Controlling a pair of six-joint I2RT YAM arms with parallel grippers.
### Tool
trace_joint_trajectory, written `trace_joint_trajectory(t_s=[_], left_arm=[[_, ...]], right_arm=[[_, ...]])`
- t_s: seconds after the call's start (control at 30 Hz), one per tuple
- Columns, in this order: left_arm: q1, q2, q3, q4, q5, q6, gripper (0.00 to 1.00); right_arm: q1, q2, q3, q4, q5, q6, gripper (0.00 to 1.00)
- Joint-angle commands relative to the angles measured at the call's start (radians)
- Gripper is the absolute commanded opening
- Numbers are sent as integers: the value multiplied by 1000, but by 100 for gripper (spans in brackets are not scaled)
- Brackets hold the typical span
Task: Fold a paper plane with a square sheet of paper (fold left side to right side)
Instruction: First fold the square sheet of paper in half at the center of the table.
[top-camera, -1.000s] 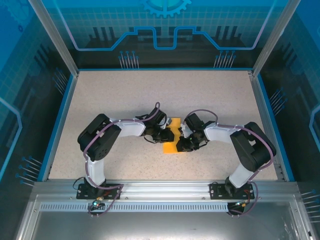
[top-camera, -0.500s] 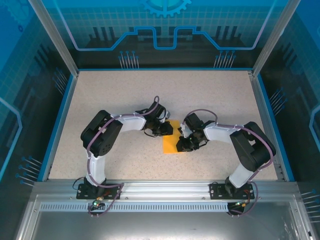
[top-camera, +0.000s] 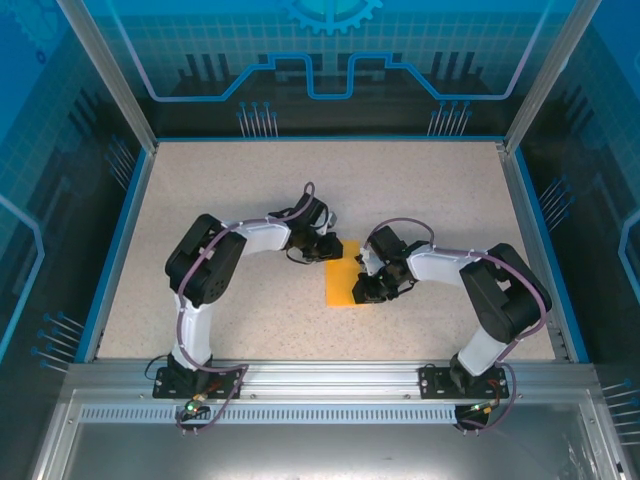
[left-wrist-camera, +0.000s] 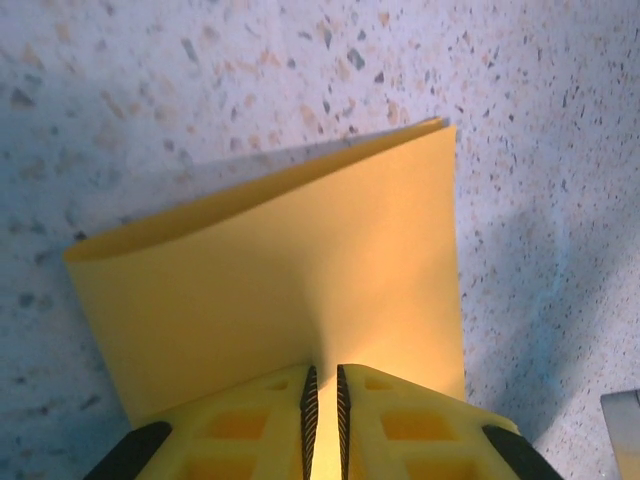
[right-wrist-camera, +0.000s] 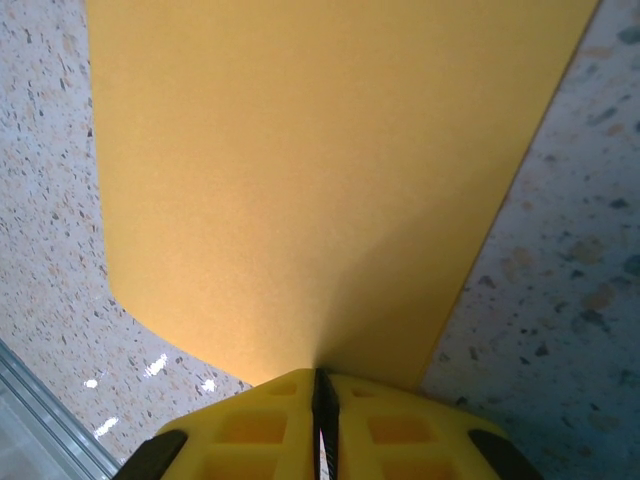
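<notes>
Speckled table (top-camera: 230, 200) inside blue-lit walls: from the top view, the square sheet of paper (top-camera: 343, 285) lies mid-table between the arms as a narrow doubled rectangle. The left gripper (top-camera: 333, 252) is at its far left corner and the right gripper (top-camera: 362, 290) at its right edge.

From the left wrist, the left gripper (left-wrist-camera: 323, 385) has its jaws nearly together, sliding along the top of the sheet (left-wrist-camera: 290, 270), and two layers gape slightly at the far edge.

From the right wrist, the right gripper (right-wrist-camera: 320, 385) is pressed tight on the sheet's (right-wrist-camera: 320, 170) edge.

I judge the paper light, limp and easily creased, and it is likely to slide on the table. It is best held at edges or corners, both layers together.
</notes>
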Motion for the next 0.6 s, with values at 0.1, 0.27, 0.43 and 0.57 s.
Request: trace_joint_trajectory(t_s=[0.1,0.27,0.43,0.57], left_arm=[[58,66,90,-21,-65,45,18],[81,99,138,-32,-61,46,18],[95,135,188,-53,-65,58,18],[112,125,190,-53,-58,60,18]], right_arm=[[6,43,-54,-111,152,-17,12],[6,35,-60,-111,151,-17,12],[6,35,-60,-110,150,-16,12],[6,34,-58,-108,145,-16,12]])
